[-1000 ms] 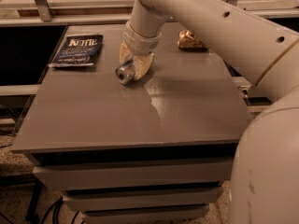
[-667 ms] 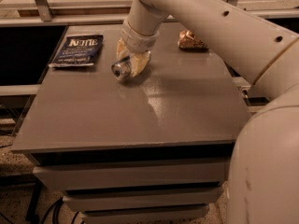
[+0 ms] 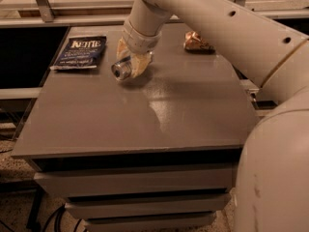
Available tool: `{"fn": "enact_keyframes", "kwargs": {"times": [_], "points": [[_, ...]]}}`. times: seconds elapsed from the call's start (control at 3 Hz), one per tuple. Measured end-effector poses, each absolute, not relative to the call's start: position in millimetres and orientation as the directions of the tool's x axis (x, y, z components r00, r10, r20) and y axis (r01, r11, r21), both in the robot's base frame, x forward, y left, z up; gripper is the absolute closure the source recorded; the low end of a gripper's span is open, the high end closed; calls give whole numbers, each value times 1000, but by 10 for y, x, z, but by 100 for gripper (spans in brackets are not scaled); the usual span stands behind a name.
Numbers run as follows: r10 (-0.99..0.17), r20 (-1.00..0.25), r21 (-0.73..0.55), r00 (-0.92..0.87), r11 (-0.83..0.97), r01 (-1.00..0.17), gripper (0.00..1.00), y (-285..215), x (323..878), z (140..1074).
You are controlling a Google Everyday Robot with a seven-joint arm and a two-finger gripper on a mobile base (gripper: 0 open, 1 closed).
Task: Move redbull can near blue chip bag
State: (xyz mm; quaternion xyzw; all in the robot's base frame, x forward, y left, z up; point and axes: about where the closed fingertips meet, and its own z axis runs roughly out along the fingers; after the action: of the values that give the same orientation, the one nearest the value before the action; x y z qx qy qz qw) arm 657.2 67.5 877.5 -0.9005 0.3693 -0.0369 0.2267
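Redbull can (image 3: 122, 70) sat tipped on its side in the grasp of your gripper (image 3: 130, 65), over the far part of the grey table (image 3: 145, 124), with its round silver top turned toward the camera. The tan fingers (image 3: 141, 65) were closed on the redbull can from either side, and most of its body was hidden between them. You could not tell from this view whether the can touched the tabletop or hung just above it, but a dark shadow lay right under it.

Your blue chip bag (image 3: 79, 52) lay flat at the table's far corner on the camera's left, its white lettering facing up. It was near the can but apart from it, with a strip of bare tabletop between the bag's edge and the gripper.

Your white arm (image 3: 217, 23) reached in from the upper right and crossed above the table, its wrist angled down to the gripper. Beyond it, a wrinkled tan and brown snack packet (image 3: 197, 42) rested toward the far right side of the table, well apart from the can. The robot's pale body (image 3: 275, 178) filled the lower right corner, in front of the table's edge.
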Motion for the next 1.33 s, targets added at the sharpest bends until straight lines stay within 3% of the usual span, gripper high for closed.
{"fn": "enact_keyframes", "kwargs": {"times": [1.33], "points": [[-573, -87, -512, 815, -676, -530, 100, 1171, 6929, 8818]]}}
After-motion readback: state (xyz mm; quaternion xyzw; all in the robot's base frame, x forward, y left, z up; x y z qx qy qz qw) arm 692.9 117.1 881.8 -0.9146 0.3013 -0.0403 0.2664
